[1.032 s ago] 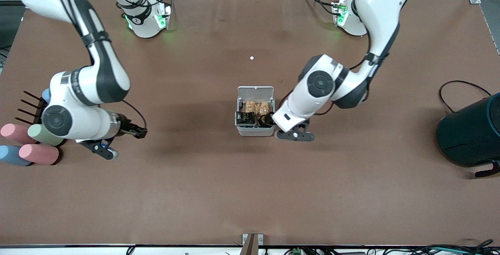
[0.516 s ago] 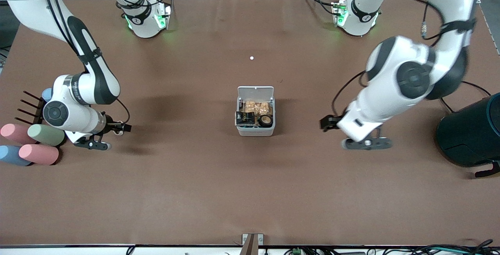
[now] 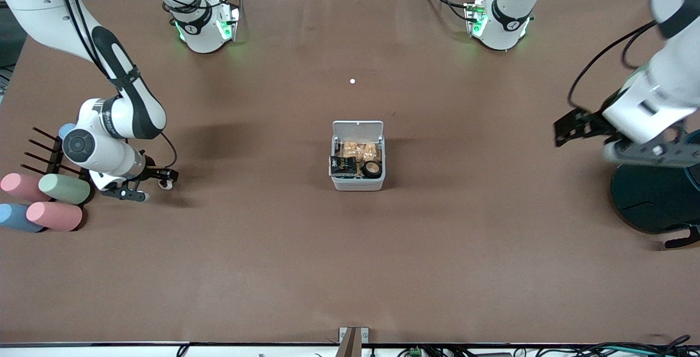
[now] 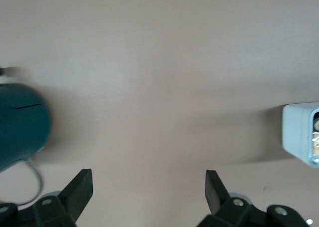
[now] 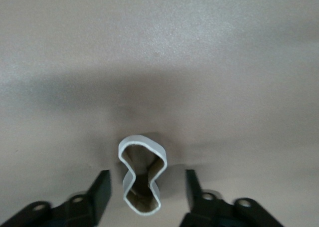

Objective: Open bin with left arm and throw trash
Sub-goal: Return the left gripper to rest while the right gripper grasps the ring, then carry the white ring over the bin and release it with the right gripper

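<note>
The bin (image 3: 358,183) stands mid-table with its lid (image 3: 358,128) open and upright. In it lie the black packet (image 3: 343,165), the black ring (image 3: 372,169) and some tan pieces. The bin's corner shows in the left wrist view (image 4: 299,134). My left gripper (image 3: 648,152) is open and empty, up over the table by the dark drum; its view shows the gripper (image 4: 148,184) holding nothing. My right gripper (image 3: 163,177) is open, low at the table near the pastel cylinders. In the right wrist view the gripper (image 5: 147,187) has its fingers on either side of the white-and-tan wavy ring (image 5: 142,179), with gaps.
The dark drum (image 3: 659,193) stands at the left arm's end and shows in the left wrist view (image 4: 20,122). Pastel cylinders (image 3: 53,216) and a dark pronged rack (image 3: 46,149) are at the right arm's end. A small white dot (image 3: 352,81) lies farther from the camera than the bin.
My left arm has swung away from beside the bin to the drum at its end of the table. My right gripper has drawn back toward the cylinders. The bin's lid stays open.
</note>
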Controlling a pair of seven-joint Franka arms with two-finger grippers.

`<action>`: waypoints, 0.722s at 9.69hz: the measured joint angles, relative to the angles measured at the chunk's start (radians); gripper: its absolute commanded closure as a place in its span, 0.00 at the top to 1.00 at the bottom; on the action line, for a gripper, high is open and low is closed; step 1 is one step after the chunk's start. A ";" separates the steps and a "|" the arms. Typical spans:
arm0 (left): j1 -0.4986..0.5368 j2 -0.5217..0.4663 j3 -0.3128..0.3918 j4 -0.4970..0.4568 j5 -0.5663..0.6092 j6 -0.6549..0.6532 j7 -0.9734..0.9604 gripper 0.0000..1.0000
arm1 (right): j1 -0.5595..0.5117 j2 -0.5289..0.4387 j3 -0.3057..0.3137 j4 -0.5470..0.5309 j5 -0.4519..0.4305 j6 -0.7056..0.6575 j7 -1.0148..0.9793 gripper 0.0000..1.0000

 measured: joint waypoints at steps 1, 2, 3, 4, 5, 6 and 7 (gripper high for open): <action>-0.044 -0.037 0.080 -0.001 -0.001 -0.012 0.008 1.00 | 0.000 0.010 0.002 0.000 0.000 0.014 0.000 0.00; -0.091 -0.065 0.150 -0.006 -0.002 -0.055 0.011 1.00 | 0.001 0.010 0.010 0.001 0.001 0.015 0.001 0.00; -0.122 -0.083 0.185 -0.017 -0.003 -0.111 0.011 1.00 | 0.001 0.010 0.017 0.003 0.001 0.008 0.009 0.00; -0.131 -0.086 0.189 -0.025 -0.003 -0.133 0.011 1.00 | 0.001 0.008 0.025 0.017 0.001 -0.036 0.045 0.00; -0.137 -0.085 0.188 -0.030 -0.003 -0.134 0.010 1.00 | 0.006 0.005 0.059 0.061 0.002 -0.109 0.144 0.00; -0.140 -0.085 0.188 -0.031 -0.003 -0.134 0.008 1.00 | 0.026 -0.003 0.123 0.135 0.003 -0.190 0.303 0.00; -0.141 -0.085 0.188 -0.031 -0.003 -0.134 0.007 1.00 | 0.065 -0.014 0.198 0.222 0.005 -0.270 0.484 0.00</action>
